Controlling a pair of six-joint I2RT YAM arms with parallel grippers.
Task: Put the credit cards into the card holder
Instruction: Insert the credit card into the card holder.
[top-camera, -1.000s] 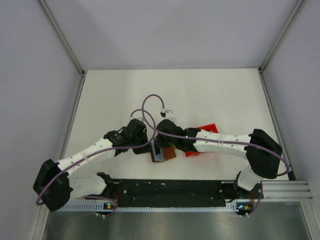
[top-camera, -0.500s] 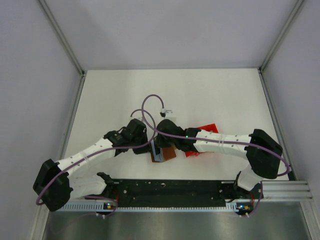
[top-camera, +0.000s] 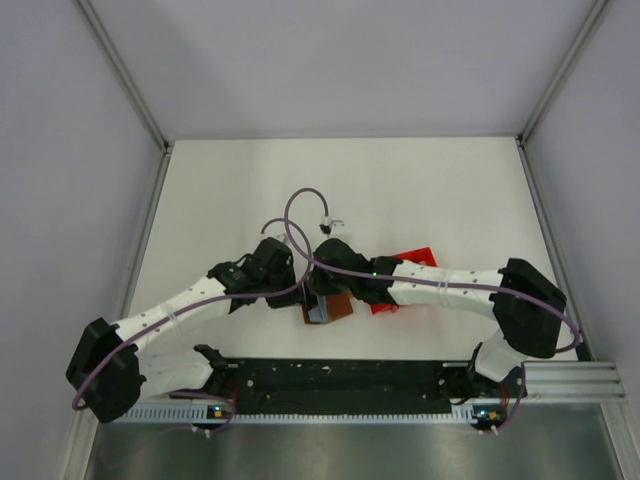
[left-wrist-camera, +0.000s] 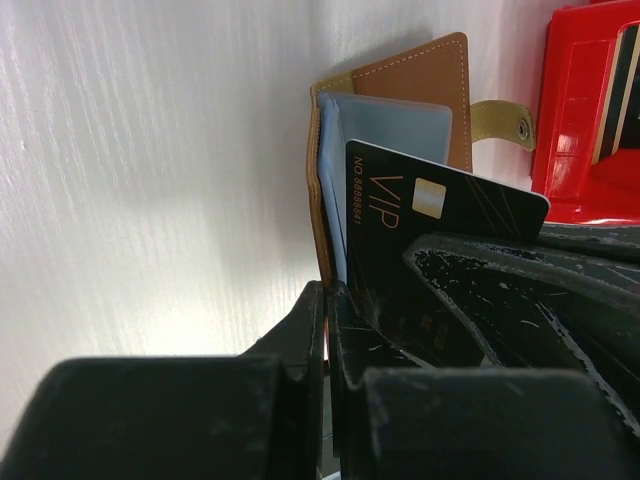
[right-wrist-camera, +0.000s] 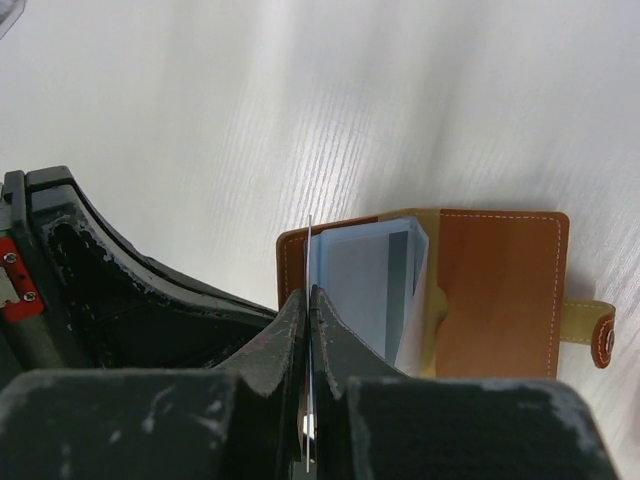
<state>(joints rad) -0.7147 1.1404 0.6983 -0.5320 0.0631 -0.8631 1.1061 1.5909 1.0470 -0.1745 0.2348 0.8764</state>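
Unmoved: left gripper (left-wrist-camera: 325, 305) clamps wallet (left-wrist-camera: 420, 75), blue card (left-wrist-camera: 385, 125) inside; right gripper (right-wrist-camera: 308, 300) pinches black card (left-wrist-camera: 395, 235).

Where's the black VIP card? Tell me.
Left wrist view: the VIP card, in the right gripper, stands at the open wallet, beside the red box.

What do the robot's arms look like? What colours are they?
Both the left arm and the right arm are white tubes speckled with tiny dark dots, joined by chunky black joints. A thin purple cable loops along each one. A little green light glows on the right arm. The jaws at the ends are black and rough, with pale scuff marks.
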